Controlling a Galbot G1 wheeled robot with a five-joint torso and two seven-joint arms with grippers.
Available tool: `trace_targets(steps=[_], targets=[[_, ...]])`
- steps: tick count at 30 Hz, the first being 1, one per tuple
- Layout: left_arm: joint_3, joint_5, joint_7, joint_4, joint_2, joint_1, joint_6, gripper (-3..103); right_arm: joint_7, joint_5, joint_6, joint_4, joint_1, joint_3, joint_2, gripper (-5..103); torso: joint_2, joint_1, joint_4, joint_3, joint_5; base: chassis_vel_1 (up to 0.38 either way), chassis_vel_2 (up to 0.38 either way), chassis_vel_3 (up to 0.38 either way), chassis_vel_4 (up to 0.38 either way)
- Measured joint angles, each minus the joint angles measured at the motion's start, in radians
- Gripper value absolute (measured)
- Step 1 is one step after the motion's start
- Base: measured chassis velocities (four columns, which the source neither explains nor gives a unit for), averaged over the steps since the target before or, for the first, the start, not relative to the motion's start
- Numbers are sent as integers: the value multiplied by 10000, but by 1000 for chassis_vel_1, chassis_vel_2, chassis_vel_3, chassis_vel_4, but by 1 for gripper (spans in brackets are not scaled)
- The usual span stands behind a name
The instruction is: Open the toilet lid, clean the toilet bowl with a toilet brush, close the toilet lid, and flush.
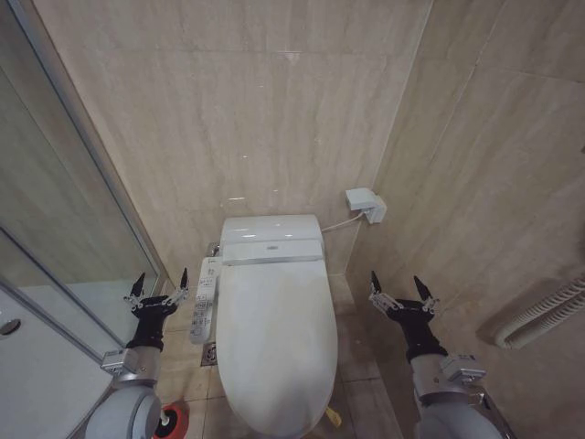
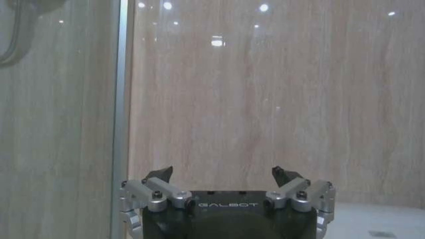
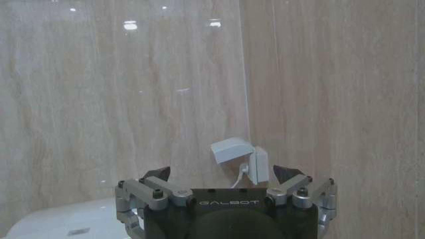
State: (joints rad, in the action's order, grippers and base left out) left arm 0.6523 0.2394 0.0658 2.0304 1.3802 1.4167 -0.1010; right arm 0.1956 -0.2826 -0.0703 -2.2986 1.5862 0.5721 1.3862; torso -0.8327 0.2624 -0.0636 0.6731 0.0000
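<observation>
- The word "GALBOT" is printed in pale letters on the black body of each gripper, readable in both wrist views; no other writing can be made out, and the small marks on the button panel and on the grey strip behind the lid are too small to read.
- One toilet lid (image 1: pixel 274 343) lies shut in the lower centre of the head view, glossy white, covering the toilet bowl (image 1: pixel 315 422), of which a sliver of rim shows at the bottom edge.
- One white button panel (image 1: pixel 203 299) runs along the toilet's left side in the picture.
- A red holder (image 1: pixel 172 422) sits on the floor at the lower left, partly hidden by the left arm; the brush handle cannot be made out.
- Two grippers are raised. The left gripper (image 1: pixel 157 287) hangs at the lower left, beside the button panel, its jaws spread apart and empty.
- The right gripper (image 1: pixel 402 289) hangs at the lower right, clear of the lid, jaws likewise spread and holding nothing.
- One white wall socket box (image 1: pixel 366 204) with a cable sits right of centre, in the corner of the tiled walls.
- A glass partition (image 1: pixel 64 229) fills the left of the frame.
</observation>
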Motion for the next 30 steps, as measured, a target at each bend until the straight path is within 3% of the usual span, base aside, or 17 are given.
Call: trace_targets(steps=[6,7,30], targets=[[9,-19,11,-8,85,145,4,102,0,0,0,0,0,0,0,100,0,0,0,0,0,0,0,0,0],[8,-40,11,-7,116,211,8,97,0,0,0,0,0,0,0,100,0,0,0,0,0,0,0,0,0],[40,-272,-5,68,157,452,-220,100,0,0,0,0,0,0,0,100,0,0,0,0,0,0,0,0,0]])
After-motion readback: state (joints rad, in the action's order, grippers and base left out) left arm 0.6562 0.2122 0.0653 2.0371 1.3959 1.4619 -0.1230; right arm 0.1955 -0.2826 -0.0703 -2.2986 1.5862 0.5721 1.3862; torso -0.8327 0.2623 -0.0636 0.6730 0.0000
